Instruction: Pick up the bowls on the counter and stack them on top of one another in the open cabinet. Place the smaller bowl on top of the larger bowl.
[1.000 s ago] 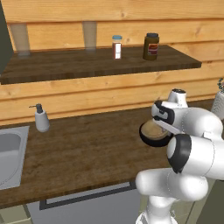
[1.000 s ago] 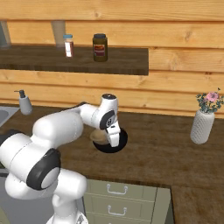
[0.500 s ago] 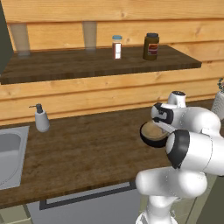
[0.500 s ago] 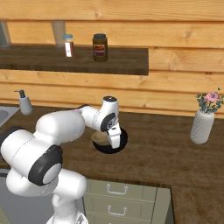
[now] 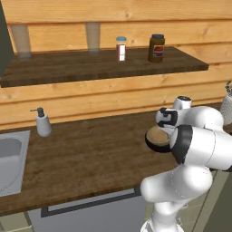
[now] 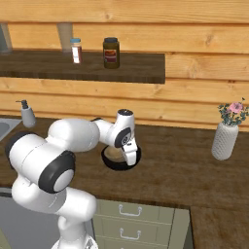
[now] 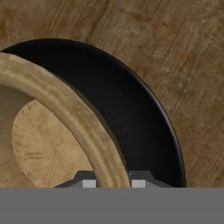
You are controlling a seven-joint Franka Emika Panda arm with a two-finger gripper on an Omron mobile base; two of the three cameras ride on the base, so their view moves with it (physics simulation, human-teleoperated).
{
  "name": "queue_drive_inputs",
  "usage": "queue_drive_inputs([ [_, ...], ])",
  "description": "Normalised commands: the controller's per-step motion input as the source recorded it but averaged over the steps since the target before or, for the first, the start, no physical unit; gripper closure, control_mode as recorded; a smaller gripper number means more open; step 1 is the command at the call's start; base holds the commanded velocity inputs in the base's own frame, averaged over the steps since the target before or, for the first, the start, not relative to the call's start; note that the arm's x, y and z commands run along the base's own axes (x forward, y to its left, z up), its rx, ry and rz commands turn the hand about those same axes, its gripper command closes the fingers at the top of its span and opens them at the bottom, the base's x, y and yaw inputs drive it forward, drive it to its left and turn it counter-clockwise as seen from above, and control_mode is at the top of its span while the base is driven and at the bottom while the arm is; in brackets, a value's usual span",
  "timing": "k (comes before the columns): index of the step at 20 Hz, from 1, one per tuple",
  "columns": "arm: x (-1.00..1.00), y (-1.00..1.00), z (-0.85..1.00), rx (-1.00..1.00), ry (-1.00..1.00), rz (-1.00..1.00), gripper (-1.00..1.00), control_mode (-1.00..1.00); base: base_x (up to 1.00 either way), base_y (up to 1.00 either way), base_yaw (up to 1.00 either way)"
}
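A long dark-brown plank worktop (image 5: 90, 158) runs beneath a wall of pale horizontal wooden boards (image 6: 146, 24), with a grey steel sink (image 5: 9, 161) set into its left end and sage-grey drawers with small silver handles (image 6: 129, 211) below its front edge. A dark wooden shelf (image 5: 90, 65) is fixed to the boards above the worktop. The white arm (image 6: 73, 141) reaches forward over the middle of the worktop and bends down to the two bowls. The wide black bowl (image 6: 112, 163) rests on the worktop, and the small tan bowl (image 7: 57, 113) sits inside it, nearer one side of the black bowl than its centre. The pincer (image 7: 113, 183) is clamped on the thick rim of the tan bowl, with one fingertip on the inner side of the rim and one on the outer side. A white vase holding pink flowers (image 6: 225, 136) stands on the worktop well to the right of the bowls. A white soap dispenser (image 5: 43, 123) stands near the sink. On the shelf stand a brown jar with a dark lid (image 5: 156, 47) and, near it, a small white shaker with a blue cap (image 5: 120, 48).
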Motion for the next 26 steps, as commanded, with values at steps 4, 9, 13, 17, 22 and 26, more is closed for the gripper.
queue_drive_inputs([
  [4,0.00,0.00,0.00,0.00,0.00,0.00,1.00,-1.00,0.00,0.00,0.00],
  [9,0.00,0.00,0.00,0.00,-0.01,0.00,1.00,-1.00,0.00,0.00,0.00],
  [13,0.00,0.00,0.00,0.00,0.00,0.00,1.00,-1.00,0.00,0.00,0.00],
  [17,0.00,0.00,0.00,0.00,0.00,0.00,-1.00,-1.00,0.00,0.00,0.00],
  [22,0.00,0.00,0.07,0.00,0.00,0.00,-1.00,-1.00,0.00,0.00,0.00],
  [26,0.00,0.00,0.07,0.00,0.00,0.00,-1.00,-1.00,0.00,0.00,0.00],
])
